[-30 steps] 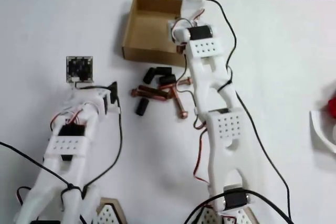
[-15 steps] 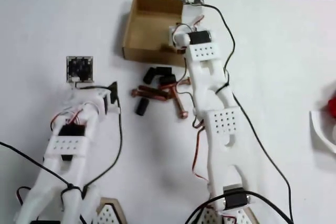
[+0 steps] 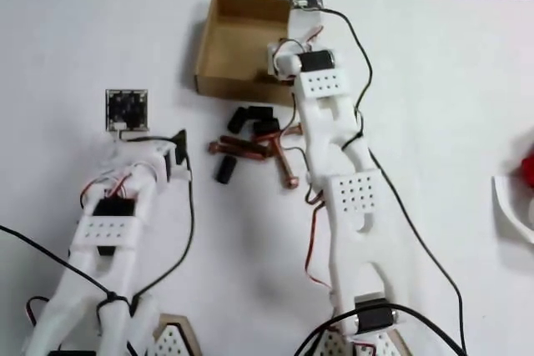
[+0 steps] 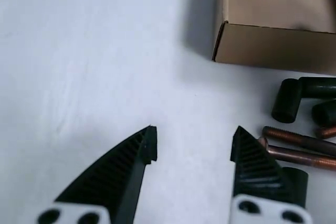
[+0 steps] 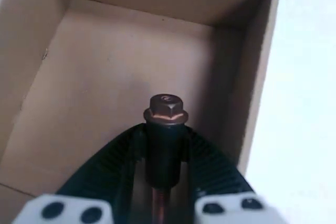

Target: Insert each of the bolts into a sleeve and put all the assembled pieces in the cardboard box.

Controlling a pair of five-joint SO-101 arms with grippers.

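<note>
Right gripper: the right gripper (image 5: 165, 141) is clenched on a black sleeve (image 5: 164, 153) with a copper bolt (image 5: 166, 109) seated in it, the hex head standing out past the fingertips.
Held piece: it hangs over the box (image 5: 253, 77), inside the walls and near one side wall — above the floor, not lying on it.
Left gripper: the left gripper (image 4: 194, 132) is spread wide with nothing between the fingers, low over the table (image 3: 100, 31) just beside the pile.
Pile: loose bolts (image 4: 296, 139) and loose sleeves (image 4: 286, 100) lie mixed together on the table in front of the box, some touching, none joined as far as I can tell.
Done: one bolt is in its sleeve and carried to the box; the floor that shows under it is bare cardboard, so this looks like the first piece.
Left: letting this piece go into the box, then pairing each loose bolt with a sleeve and boxing them — most of the job, by my reckoning.
</note>
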